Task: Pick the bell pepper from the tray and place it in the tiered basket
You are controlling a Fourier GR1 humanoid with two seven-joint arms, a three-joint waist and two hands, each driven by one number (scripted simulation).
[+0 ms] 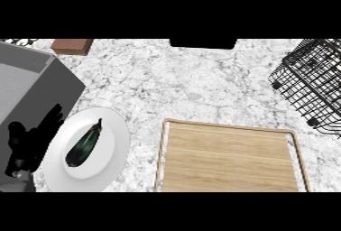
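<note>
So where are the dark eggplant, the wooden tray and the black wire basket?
dark green eggplant (84, 145): head view, middle of its body.
light wooden tray (230, 155): head view, bare board centre.
black wire tiered basket (310, 74): head view, its wire wall.

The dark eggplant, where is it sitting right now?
In the head view the eggplant lies on the white plate at the lower left of the counter, between the robot's left hand and the wooden tray.

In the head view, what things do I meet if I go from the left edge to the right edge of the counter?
Left hand → white plate with an eggplant on it → wooden tray → black wire basket.
</note>
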